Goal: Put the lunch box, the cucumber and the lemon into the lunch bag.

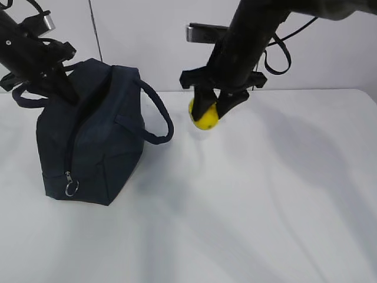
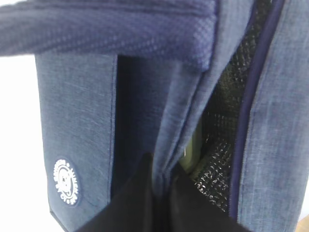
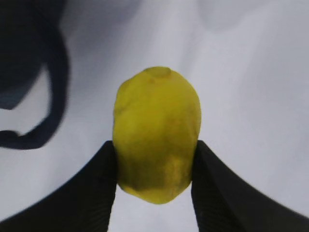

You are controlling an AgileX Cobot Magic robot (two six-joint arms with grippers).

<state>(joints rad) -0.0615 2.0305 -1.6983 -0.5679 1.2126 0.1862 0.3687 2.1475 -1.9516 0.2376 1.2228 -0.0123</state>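
So the right tool point(image 1: 211, 106) has the lemon point(image 1: 205, 117) clamped between its two black fingers point(image 3: 91, 188), sitting just right of centre in the upper half of the exterior frame. The lemon looks lifted off the white worktop point(image 1: 265, 194) and it's off to the right of the lunch bag point(image 1: 94, 141), not touching it. In the right wrist view the lemon fills the middle, one end pointing away from the camera, a finger pressed on each side. One of the bag's loop handles point(image 3: 46, 111) shows blurry at the left edge there.

The bag sits at the left of the exterior frame on the worktop, top zipper open, silver ring pull point(image 1: 71, 188) hanging low on the front end. The left tool point(image 2: 161, 193) is up at the upper left, pinched tight on the fabric edge of the bag's opening — the wrist view shows the cloth squeezed between the dark fingers. Inside the gap you can see black mesh lining and a pale green sliver, which could be the lunch box point(image 2: 194, 147) lid, though I can't say for sure. Can't spot the cucumber — too dark in there.
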